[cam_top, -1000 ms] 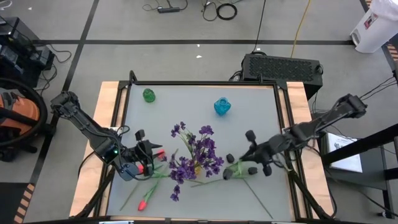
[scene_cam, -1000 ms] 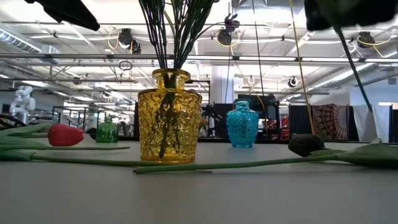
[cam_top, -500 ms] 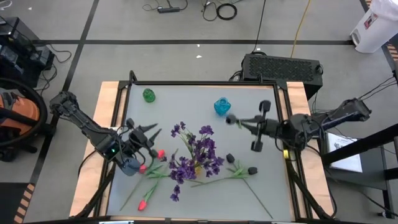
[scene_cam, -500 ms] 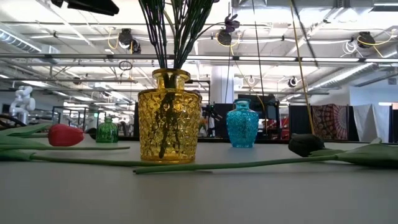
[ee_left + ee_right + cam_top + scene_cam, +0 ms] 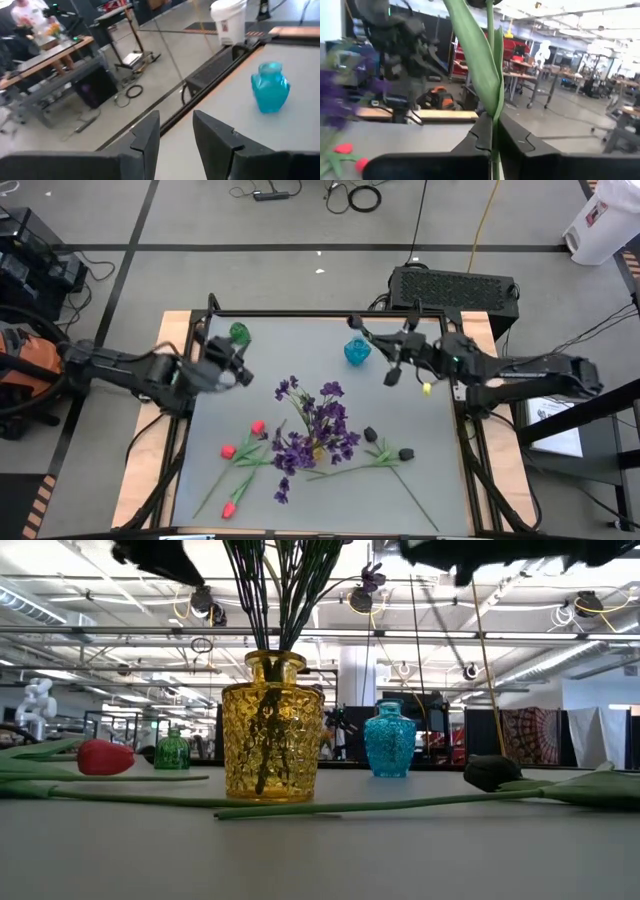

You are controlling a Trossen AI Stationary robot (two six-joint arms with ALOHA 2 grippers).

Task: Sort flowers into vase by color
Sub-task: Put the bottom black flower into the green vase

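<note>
Flowers are only partly sorted, as you can judge from the table: the purple sprays (image 5: 318, 425) already stand in the yellow vase (image 5: 272, 730) near the table's middle, their dark stems bunched in its neck in the low view, while the blue vase (image 5: 357, 351) and the small green vase (image 5: 239, 333) at the far side look empty from above. Still loose on the table (image 5: 420, 495) are three red tulips (image 5: 257, 427) on the left arm's side of the yellow vase and two black-headed blooms (image 5: 404, 453) on the right arm's side, so most of the sorting is, by my reading, still ahead of you. Your right gripper (image 5: 376, 346) hangs above the far edge of the table just beside the blue vase, its jaws pressed together on a green flower stem (image 5: 491, 60); in the right wrist view that stem and its long leaf rise straight out from between the two fingers, and the head is cut off by the picture's edge, so its colour cannot be told there. Which vase it belongs in I cannot say for certain, though the blue one is nearest. Your left gripper (image 5: 222, 368) hovers near the green vase on the left side, jaws standing apart with nothing between them, and the blue vase shows well ahead of it in its own wrist view.
</note>
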